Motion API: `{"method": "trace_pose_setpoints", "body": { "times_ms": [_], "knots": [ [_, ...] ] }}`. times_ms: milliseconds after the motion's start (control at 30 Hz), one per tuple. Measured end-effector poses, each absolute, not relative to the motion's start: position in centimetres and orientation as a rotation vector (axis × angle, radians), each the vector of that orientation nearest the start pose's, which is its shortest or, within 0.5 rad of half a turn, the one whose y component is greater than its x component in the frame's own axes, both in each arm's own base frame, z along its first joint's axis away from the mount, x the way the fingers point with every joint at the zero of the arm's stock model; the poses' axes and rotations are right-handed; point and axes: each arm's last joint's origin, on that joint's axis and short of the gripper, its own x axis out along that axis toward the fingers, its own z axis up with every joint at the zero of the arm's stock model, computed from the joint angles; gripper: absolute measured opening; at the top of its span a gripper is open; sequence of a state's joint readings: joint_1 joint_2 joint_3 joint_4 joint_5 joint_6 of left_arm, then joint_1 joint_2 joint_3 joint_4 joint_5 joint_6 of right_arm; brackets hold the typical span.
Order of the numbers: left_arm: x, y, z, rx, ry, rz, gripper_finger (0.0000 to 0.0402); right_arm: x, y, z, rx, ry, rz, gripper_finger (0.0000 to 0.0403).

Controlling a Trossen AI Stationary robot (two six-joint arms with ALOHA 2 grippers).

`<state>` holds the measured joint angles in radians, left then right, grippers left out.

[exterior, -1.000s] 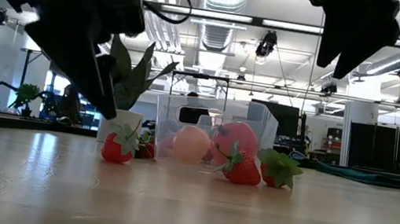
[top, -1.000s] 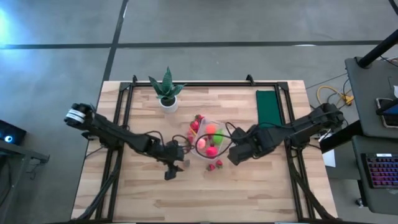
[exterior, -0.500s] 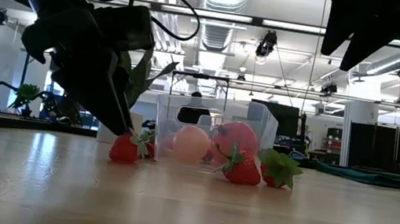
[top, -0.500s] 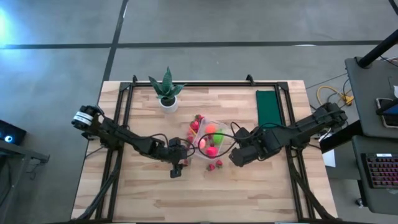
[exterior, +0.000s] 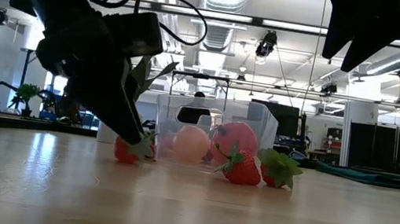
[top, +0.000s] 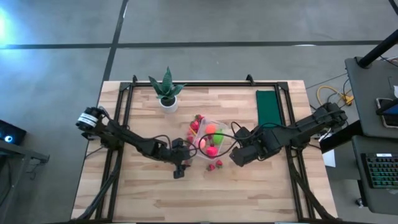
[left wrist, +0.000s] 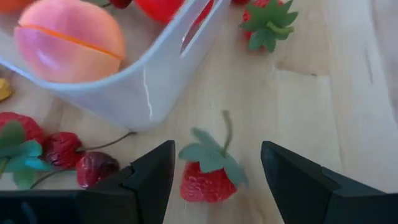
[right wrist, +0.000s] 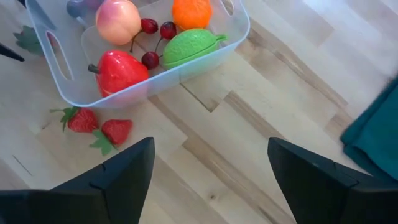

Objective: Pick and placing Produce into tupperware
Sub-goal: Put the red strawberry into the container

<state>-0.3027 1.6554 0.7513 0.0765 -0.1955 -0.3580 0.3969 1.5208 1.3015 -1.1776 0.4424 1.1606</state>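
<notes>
The clear tupperware [top: 209, 138] stands mid-table and holds a peach [right wrist: 118, 20], an orange piece, a green piece, cherries and a red piece. A strawberry [left wrist: 208, 179] lies on the wood beside the tub's near left corner. My left gripper [left wrist: 217, 155] is open and low over it, one finger on each side, with a gap showing on both sides. Two more strawberries [right wrist: 81, 119] lie in front of the tub. My right gripper [right wrist: 211, 162] hangs open above the table to the tub's right [top: 239, 155], with nothing between its fingers.
Cherries [left wrist: 81, 168] and another strawberry [left wrist: 15, 134] lie by the tub's left wall. A potted plant [top: 165, 90] stands at the far left, and a dark green cloth [top: 268, 107] lies at the far right. Bare wood stretches along the near edge.
My left gripper has sunk toward the table and edged toward the tub, tipping further down, until its fingers stand on either side of the strawberry. Its opening looks unchanged.
</notes>
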Motion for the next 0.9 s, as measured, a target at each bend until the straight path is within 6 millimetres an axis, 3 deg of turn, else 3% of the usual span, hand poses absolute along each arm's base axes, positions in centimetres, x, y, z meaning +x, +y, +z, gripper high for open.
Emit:
{"method": "trace_pose_setpoints", "body": {
  "times_ms": [400,900],
  "knots": [
    [29.22,-8.46,13.69,-0.085,0.822,0.060,0.0220,25.66,9.41,27.95,0.422,1.052,-0.741,0.0304],
    [29.27,-8.47,13.35,-0.011,0.829,0.033,0.0140,25.67,9.30,27.95,0.422,1.052,-0.747,0.0301]
  ]
}}
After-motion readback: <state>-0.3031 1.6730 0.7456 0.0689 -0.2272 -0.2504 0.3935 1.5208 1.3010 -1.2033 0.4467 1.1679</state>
